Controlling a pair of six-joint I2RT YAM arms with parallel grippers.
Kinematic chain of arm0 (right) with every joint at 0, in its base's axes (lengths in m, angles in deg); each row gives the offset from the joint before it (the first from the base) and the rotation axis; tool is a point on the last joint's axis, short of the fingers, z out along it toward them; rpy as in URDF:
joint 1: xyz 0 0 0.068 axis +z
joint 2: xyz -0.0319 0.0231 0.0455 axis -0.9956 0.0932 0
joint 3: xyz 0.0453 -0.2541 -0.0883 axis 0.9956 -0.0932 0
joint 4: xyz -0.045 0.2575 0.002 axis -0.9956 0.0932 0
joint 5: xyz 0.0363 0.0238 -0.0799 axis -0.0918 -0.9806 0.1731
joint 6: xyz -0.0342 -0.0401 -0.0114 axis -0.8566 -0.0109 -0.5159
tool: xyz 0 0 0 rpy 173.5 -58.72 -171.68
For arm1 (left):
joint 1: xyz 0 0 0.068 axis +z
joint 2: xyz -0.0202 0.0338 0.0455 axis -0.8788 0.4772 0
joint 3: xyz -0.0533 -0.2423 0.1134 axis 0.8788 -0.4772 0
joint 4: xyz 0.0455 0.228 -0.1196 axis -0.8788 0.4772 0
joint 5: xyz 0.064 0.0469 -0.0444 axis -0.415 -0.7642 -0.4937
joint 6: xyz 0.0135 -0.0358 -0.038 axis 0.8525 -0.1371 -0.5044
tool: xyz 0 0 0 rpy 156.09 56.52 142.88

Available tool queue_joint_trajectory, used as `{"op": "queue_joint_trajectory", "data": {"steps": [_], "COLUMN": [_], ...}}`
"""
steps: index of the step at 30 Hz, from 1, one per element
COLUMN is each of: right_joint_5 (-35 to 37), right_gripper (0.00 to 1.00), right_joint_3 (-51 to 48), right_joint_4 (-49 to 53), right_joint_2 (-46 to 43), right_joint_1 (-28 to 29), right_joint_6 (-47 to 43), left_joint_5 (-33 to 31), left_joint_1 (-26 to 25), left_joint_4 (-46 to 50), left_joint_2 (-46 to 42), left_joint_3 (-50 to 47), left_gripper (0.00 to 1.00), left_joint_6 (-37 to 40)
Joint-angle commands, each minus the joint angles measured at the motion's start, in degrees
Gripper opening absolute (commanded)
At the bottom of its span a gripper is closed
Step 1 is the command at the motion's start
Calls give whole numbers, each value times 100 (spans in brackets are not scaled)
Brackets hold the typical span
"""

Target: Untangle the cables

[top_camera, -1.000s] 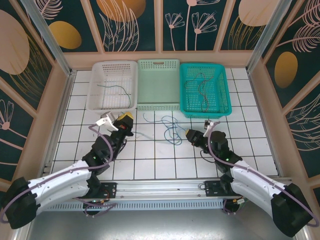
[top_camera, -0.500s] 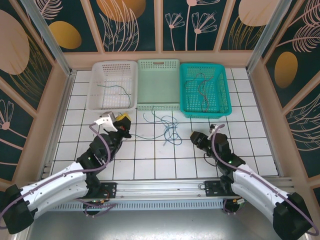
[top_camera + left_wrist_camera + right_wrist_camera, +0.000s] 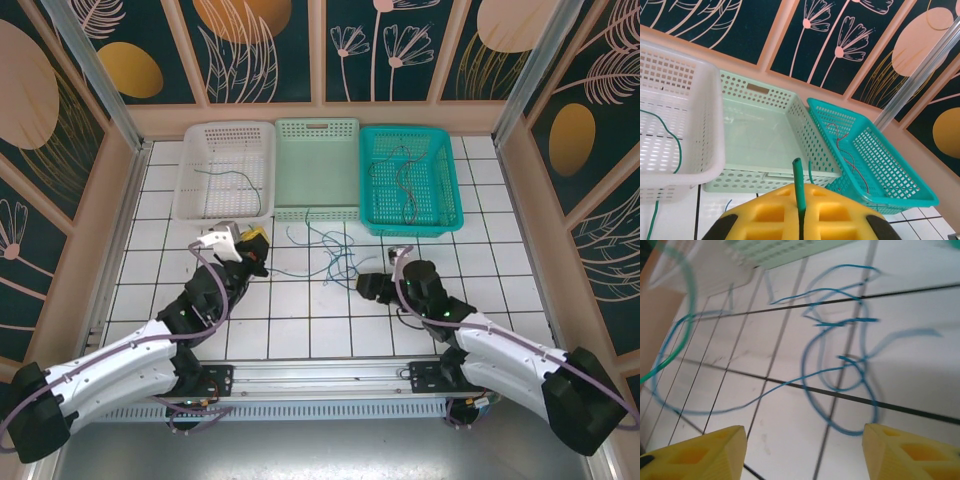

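Lying loose on the white tiled table [image 3: 300,320], the blue cables [image 3: 335,255] formed one tangle of overlapping loops just in front of the pale green basket [image 3: 316,165], between the two grippers, with stray ends reaching toward that basket's front wall. Left gripper [image 3: 250,243]: stood left of the tangle, its yellow pads [image 3: 770,215] pressed together on a green cable [image 3: 797,185], whose short end rose upright out of the seam between them. Right gripper [image 3: 367,285]: stood right of the tangle, low over the tiles and aimed at it; its yellow fingers [image 3: 700,452] were spread wide with nothing between them, and the nearest blue loop lay close ahead of the tips but apart from them. A blurred green arc crossed the left edge of the right wrist view. White basket [image 3: 225,170], back left: held a thin greenish wire [image 3: 235,180]. Teal basket [image 3: 410,180], back right: held reddish and dark wires [image 3: 405,185]. The three baskets sat side by side along the far wall.
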Motion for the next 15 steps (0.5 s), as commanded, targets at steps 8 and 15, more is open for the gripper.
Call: {"op": "queue_joint_trajectory", "data": {"steps": [8, 15], "right_joint_5": [-226, 191], "right_gripper": [73, 74], "right_joint_3": [510, 698], "right_joint_4": [-544, -1362], "right_joint_2": [311, 1139], "right_joint_1": [576, 814], "right_joint_6": [-938, -868], "left_joint_5": [-40, 184], "left_joint_1": [15, 16], "left_joint_4": [-14, -264], "left_joint_2": [364, 620], "left_joint_3": [380, 406], "left_gripper": [0, 0], "left_joint_6": [196, 91]}}
